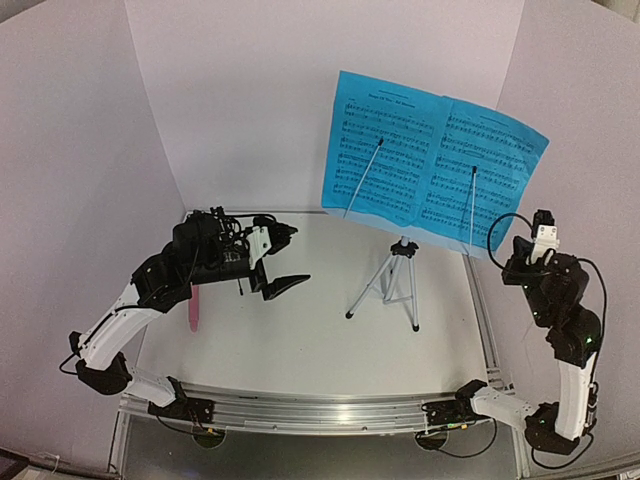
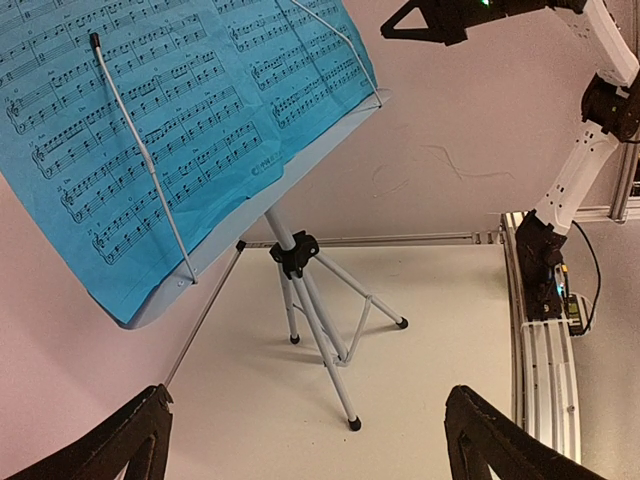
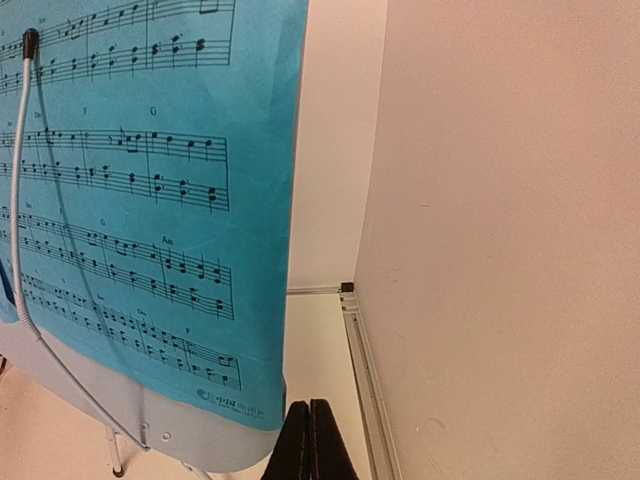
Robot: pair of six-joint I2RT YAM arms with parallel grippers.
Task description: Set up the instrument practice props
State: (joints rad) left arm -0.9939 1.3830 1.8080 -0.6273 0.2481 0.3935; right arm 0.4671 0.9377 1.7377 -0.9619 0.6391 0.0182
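The pale-blue music stand stands at the back right on silver tripod legs [image 1: 388, 285]. Two blue sheet-music pages [image 1: 385, 150] [image 1: 482, 165] rest on it, held by two wire arms. The pink stick microphone [image 1: 192, 305] lies on the table under my left arm. My left gripper [image 1: 288, 260] is open and empty, raised left of the stand. The left wrist view shows it [image 2: 305, 445] facing the legs [image 2: 320, 320] and pages [image 2: 180, 120]. My right gripper [image 1: 515, 258] is shut and empty beside the stand's right edge, also in the right wrist view [image 3: 310, 445], next to the page [image 3: 150, 200]. The black mic mount is not visible.
White walls [image 1: 240, 100] enclose the table on three sides. A metal rail [image 1: 320, 405] runs along the near edge and another [image 3: 365, 380] along the right wall. My right arm [image 2: 600, 110] shows in the left wrist view.
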